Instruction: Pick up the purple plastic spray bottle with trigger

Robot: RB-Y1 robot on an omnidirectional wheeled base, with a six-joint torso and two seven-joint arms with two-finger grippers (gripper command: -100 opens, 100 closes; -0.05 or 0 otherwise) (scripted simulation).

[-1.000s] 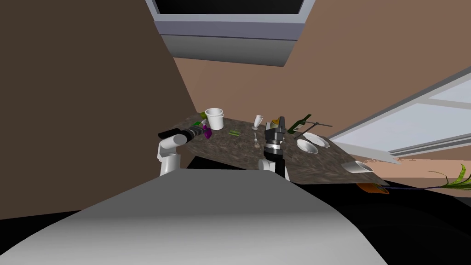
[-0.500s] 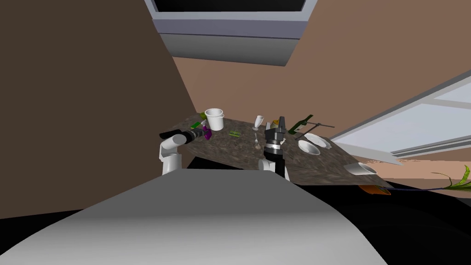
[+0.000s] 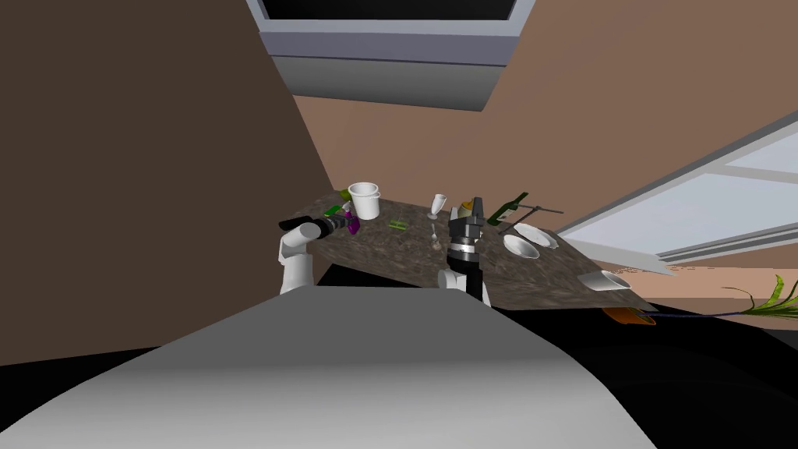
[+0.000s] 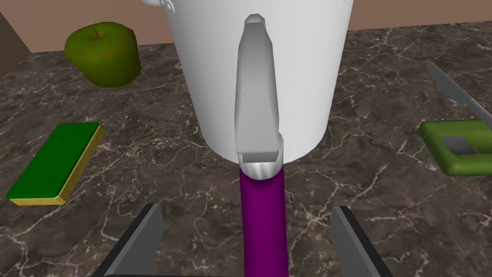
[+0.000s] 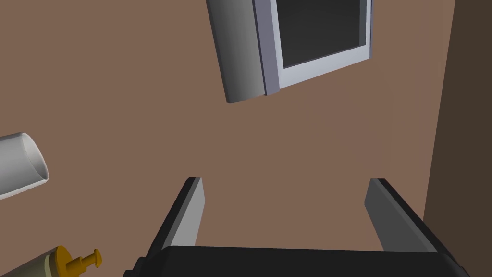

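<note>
LEFT ARM AT THE BOTTLE: The left gripper (image 4: pixel 246 212) stands open on either side of the purple spray bottle (image 4: pixel 263 226). The bottle's slim, glossy body runs up the middle of the gap, with clear space to each finger. Its pale grey trigger head reaches the wall of a smooth white bucket (image 4: pixel 307 72) just beyond, though whether the two touch is hard to judge. The bottle is on a dark, white-veined marble table (image 4: pixel 158 125). The left wrist view picks out what the head view shows as mere specks: a dimpled green apple (image 4: pixel 104 54), a flat green sponge (image 4: pixel 53 163) with a yellow base, and a rounded green handle (image 4: pixel 459 144) with a grey blade. In the head view, a wine glass (image 3: pixel 437 206) and white dishes (image 3: pixel 520 248) lie further right, near the raised right gripper (image 3: pixel 476 204), its fingers spread apart in open air.
</note>
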